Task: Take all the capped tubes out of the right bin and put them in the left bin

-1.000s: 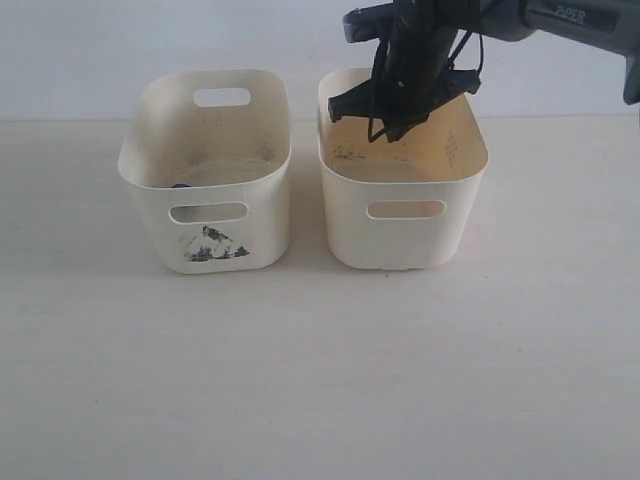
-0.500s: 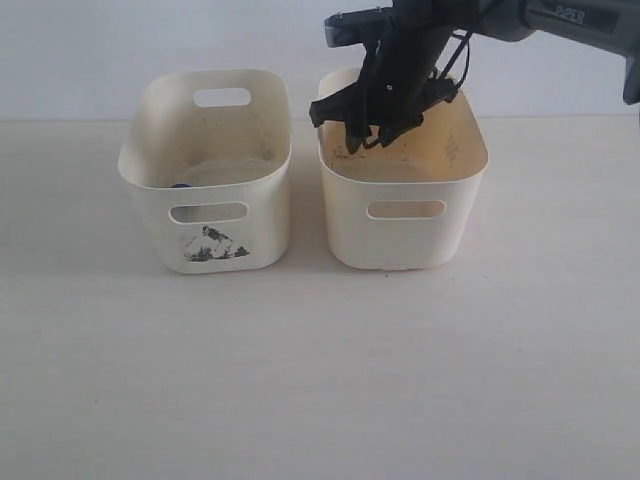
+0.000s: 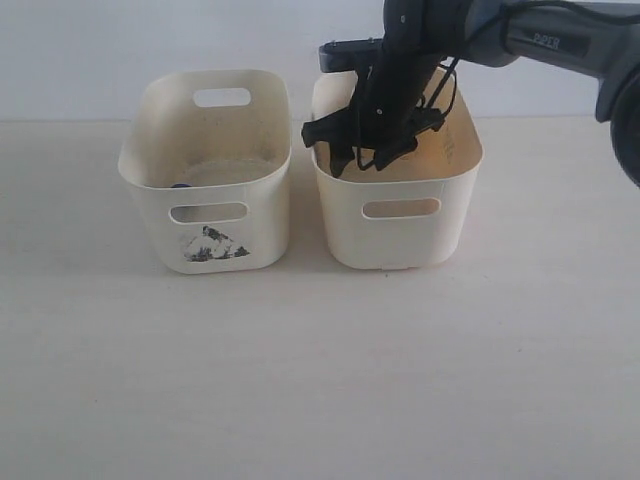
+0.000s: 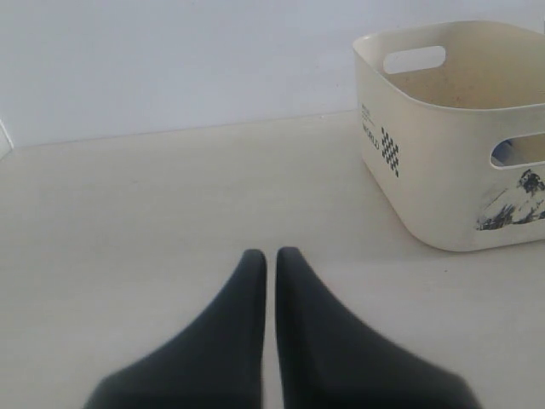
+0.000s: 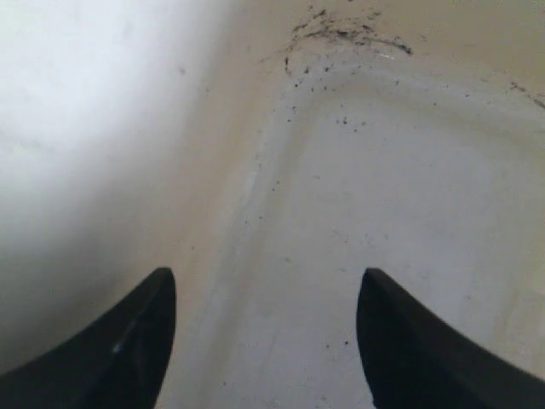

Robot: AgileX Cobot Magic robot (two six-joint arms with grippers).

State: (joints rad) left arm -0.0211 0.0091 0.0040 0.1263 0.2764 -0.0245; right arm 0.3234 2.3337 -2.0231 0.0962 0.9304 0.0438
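Two cream plastic bins stand side by side, close but not touching, on a pale table (image 3: 320, 380) in front of a white wall (image 3: 100, 50).

In the exterior view the left bin (image 3: 265, 225) sits left of centre. It has a small black mountain-like print (image 3: 212, 245) under its front handle slot (image 3: 208, 212). Low inside it, by the front wall toward the left, the dark blue cap of one capped tube (image 3: 180, 185) peeks out. The rest of the tube is hidden.

The right bin (image 3: 400, 245), just right of centre, has a plain front. A dark arm reaches in from the upper right of the frame. The right gripper (image 3: 355, 162) hangs pointing down over the rear left part of this bin, its fingertips dipped inside below the rim. In the right wrist view its two black fingers (image 5: 128, 341) are released and stand wide apart, with the bin's speckled, scuffed floor showing between them.

In the left wrist view the left gripper (image 4: 271, 256) sits at the lower centre of the frame, over the table. Its fingers are clenched together, with just a hairline seam between them. The left bin fills the upper right of that frame, well apart from the fingertips.
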